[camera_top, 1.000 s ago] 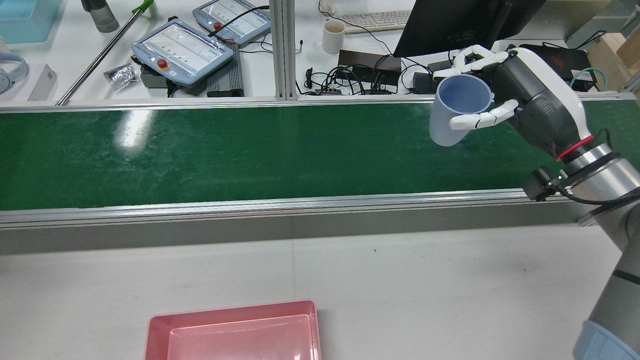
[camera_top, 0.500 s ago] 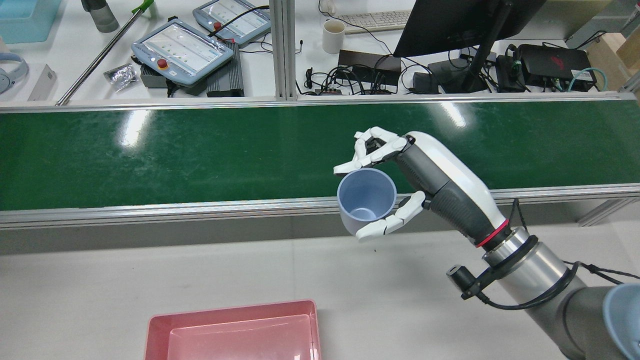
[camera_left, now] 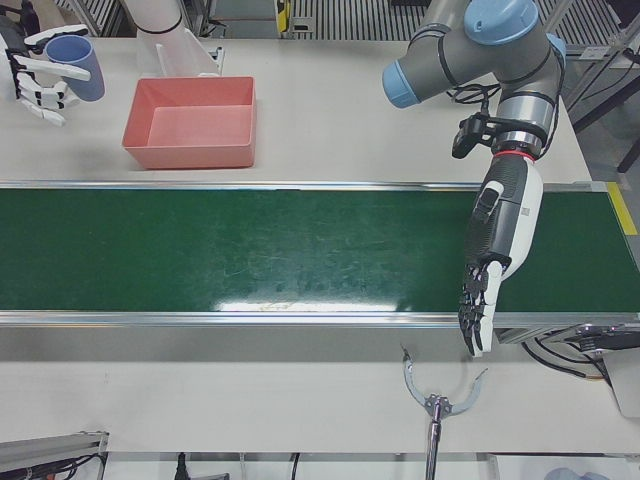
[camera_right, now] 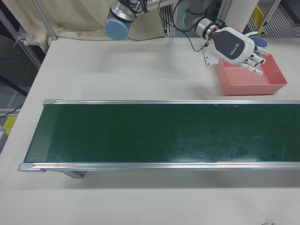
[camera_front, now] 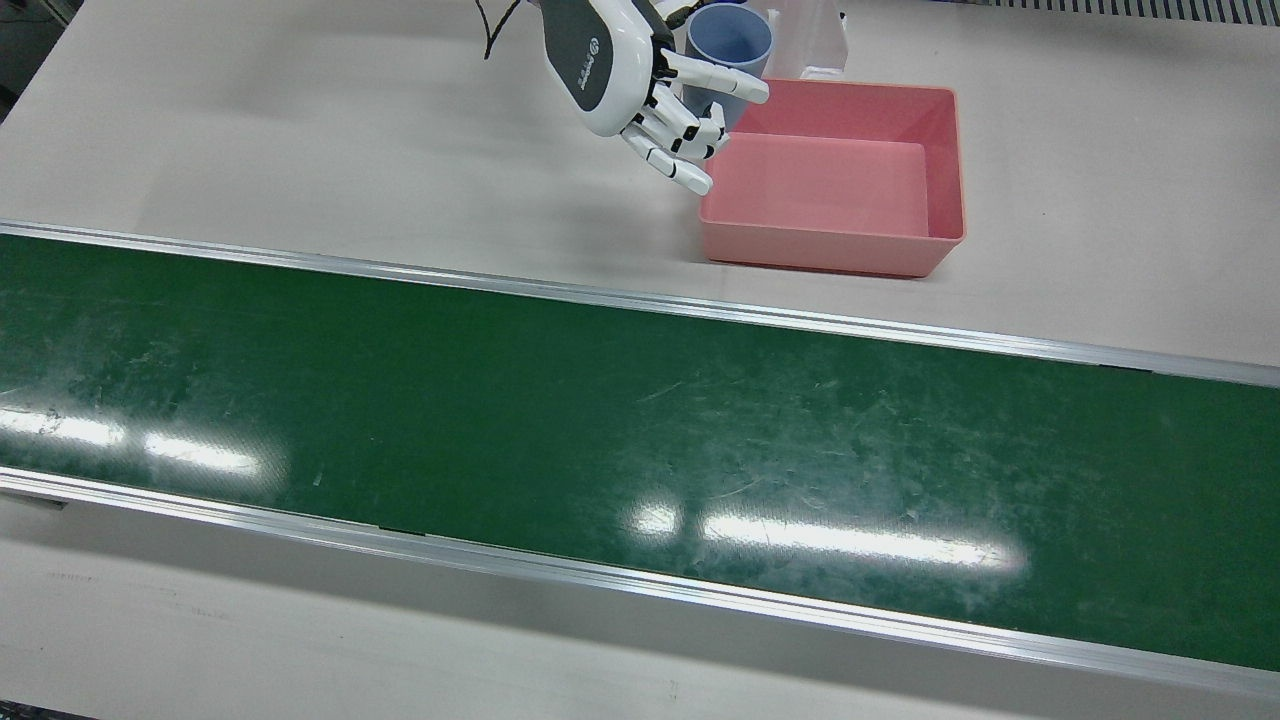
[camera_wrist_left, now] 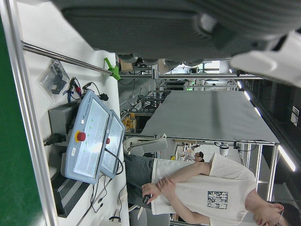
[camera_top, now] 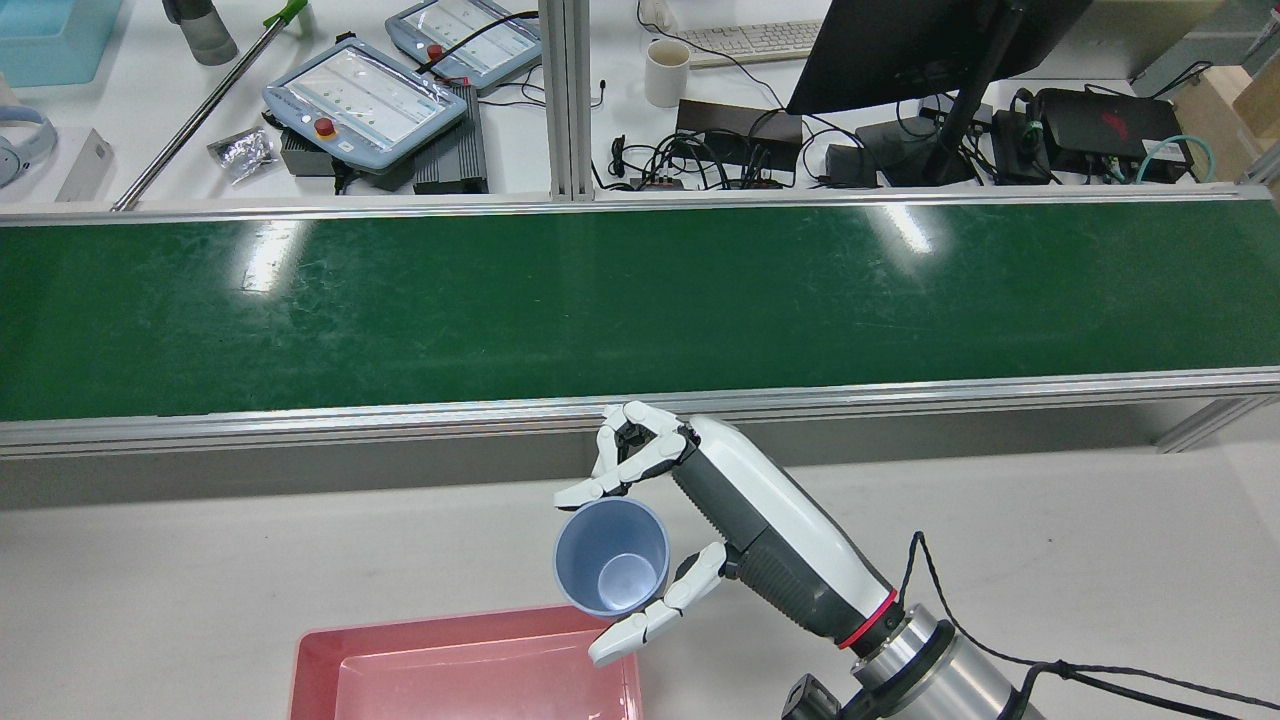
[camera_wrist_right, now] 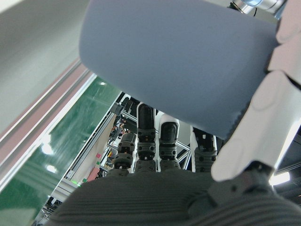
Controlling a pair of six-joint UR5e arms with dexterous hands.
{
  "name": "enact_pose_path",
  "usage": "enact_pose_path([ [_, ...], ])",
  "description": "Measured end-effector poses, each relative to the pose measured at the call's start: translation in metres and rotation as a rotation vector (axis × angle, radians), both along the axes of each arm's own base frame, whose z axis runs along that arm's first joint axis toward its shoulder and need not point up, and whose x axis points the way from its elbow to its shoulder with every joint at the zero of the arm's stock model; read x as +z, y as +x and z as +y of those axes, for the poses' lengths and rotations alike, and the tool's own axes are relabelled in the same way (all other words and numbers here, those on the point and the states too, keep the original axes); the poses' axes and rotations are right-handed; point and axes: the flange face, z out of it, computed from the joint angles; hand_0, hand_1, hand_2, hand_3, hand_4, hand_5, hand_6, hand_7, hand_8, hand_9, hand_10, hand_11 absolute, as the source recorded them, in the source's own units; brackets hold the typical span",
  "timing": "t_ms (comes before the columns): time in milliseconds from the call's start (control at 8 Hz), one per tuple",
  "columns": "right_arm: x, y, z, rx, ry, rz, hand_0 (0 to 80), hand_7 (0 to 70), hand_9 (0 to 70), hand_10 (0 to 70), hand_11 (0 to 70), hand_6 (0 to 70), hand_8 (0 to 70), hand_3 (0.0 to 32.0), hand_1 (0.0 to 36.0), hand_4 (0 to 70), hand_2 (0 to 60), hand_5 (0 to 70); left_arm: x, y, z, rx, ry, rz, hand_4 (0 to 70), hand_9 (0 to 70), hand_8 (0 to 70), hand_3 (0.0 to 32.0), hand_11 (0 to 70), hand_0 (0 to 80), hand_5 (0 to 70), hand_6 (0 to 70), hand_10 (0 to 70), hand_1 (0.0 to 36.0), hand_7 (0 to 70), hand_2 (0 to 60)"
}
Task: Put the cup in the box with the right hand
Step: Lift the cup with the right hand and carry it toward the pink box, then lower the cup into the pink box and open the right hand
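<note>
My right hand point(camera_top: 740, 520) is shut on a light blue cup point(camera_top: 612, 568), held upright with its mouth up. It hangs by the far right corner of the pink box point(camera_top: 330, 650) in the rear view. The front view has the cup point(camera_front: 728, 45) at the box's point(camera_front: 830, 255) top left corner, the hand point(camera_front: 620, 70) just left of it. The cup's wall point(camera_wrist_right: 178, 66) fills the right hand view. The box is empty. My left hand point(camera_left: 495, 260) hangs open, fingers pointing toward the operators' desk, over the belt's operator-side edge.
The green conveyor belt point(camera_top: 640, 300) crosses the whole table between the box and the operators' desk. Teach pendants point(camera_top: 365, 100), a monitor point(camera_top: 920, 45) and a mug point(camera_top: 667, 72) sit beyond it. A white pedestal point(camera_front: 815, 40) stands right behind the box. A person point(camera_wrist_left: 202, 188) stands across the desk.
My right hand has carried the cup from above the belt's far edge, across the belt and down to the pink box's corner. The grip stays the same.
</note>
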Motion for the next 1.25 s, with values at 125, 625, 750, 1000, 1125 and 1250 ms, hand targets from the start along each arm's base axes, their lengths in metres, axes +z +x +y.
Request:
enact_pose_path([
  [125,0.008,-0.028,0.008,-0.009,-0.003,0.010,48.1,70.0,44.5,10.8,14.3,20.5,21.3,0.0,3.6,70.0,9.7,0.0,0.000,0.000,0.000,0.000,0.000,0.000,0.0,0.0,0.0,0.0,0.0,0.0,0.0,0.0,0.0,0.0,0.0,0.0],
  [625,0.054,-0.124,0.021,-0.040,-0.009,-0.038,0.0,48.0,15.8,0.1,0.0,8.9,5.4,0.0,0.0,70.0,10.8,0.0,0.000,0.000,0.000,0.000,0.000,0.000,0.0,0.0,0.0,0.0,0.0,0.0,0.0,0.0,0.0,0.0,0.0,0.0],
  [750,0.057,-0.133,0.023,-0.043,-0.009,-0.045,0.0,50.9,17.1,0.0,0.0,9.2,5.8,0.0,0.0,70.0,13.7,0.0,0.000,0.000,0.000,0.000,0.000,0.000,0.0,0.0,0.0,0.0,0.0,0.0,0.0,0.0,0.0,0.0,0.0,0.0],
  [1000,0.057,-0.136,0.024,-0.045,-0.008,-0.052,0.0,63.8,21.8,0.0,0.0,11.5,7.3,0.0,0.0,70.0,21.7,0.0,0.000,0.000,0.000,0.001,0.000,0.000,0.0,0.0,0.0,0.0,0.0,0.0,0.0,0.0,0.0,0.0,0.0,0.0],
  [1125,0.056,-0.134,0.024,-0.045,-0.008,-0.054,0.0,70.0,25.6,0.0,0.0,13.2,8.9,0.0,0.0,70.0,23.8,0.0,0.000,0.000,0.000,0.001,0.000,0.000,0.0,0.0,0.0,0.0,0.0,0.0,0.0,0.0,0.0,0.0,0.0,0.0],
  [1250,0.055,-0.133,0.024,-0.045,-0.008,-0.057,0.0,70.0,27.1,0.0,0.0,13.8,9.4,0.0,0.0,70.0,26.4,0.0,0.000,0.000,0.000,0.000,0.000,0.000,0.0,0.0,0.0,0.0,0.0,0.0,0.0,0.0,0.0,0.0,0.0,0.0],
])
